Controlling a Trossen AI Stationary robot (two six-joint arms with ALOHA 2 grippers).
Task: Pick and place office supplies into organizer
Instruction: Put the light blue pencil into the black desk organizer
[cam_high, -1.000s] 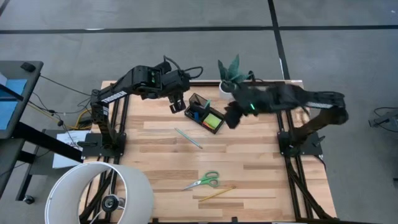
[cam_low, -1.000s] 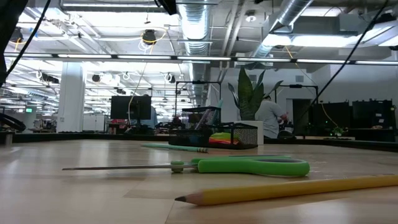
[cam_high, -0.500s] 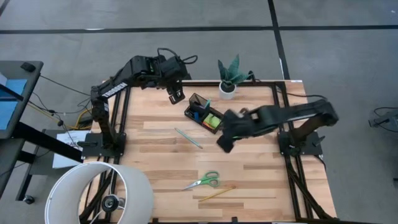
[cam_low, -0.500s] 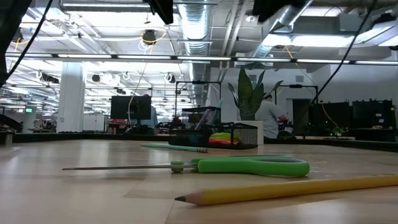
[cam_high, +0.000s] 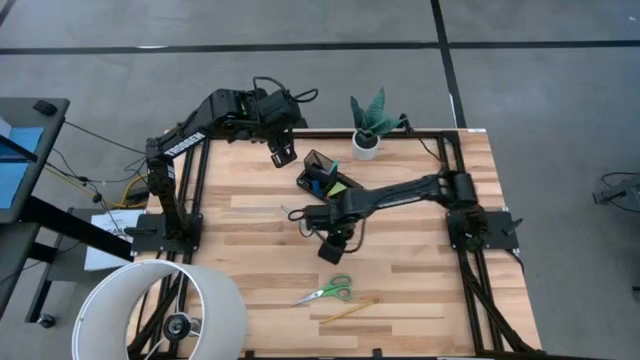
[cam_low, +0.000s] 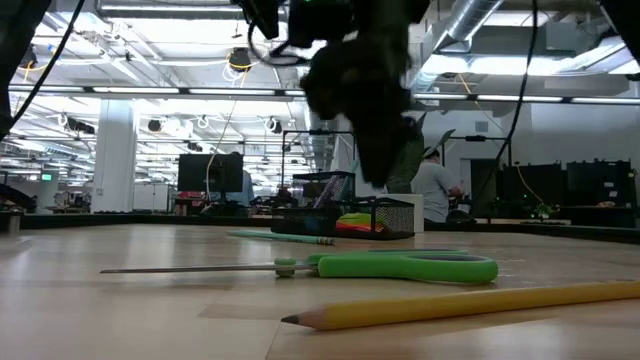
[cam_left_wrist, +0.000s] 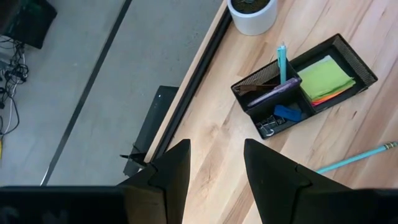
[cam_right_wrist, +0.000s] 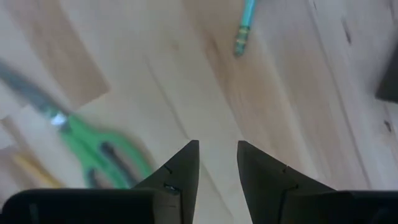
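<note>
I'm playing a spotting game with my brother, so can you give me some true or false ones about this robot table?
1. The green-handled scissors are already inside the organizer. False: they lie on the table near its front edge, beside the yellow pencil.
2. The lime-green sticky-note pad sits in the organizer. True.
3. The right gripper is holding a pen. False: its fingers are apart and nothing is between them.
4. A teal pen lies loose on the table outside the organizer. True.
5. The left gripper is over the scissors. False: it is near the table's back edge, close to the organizer.
</note>
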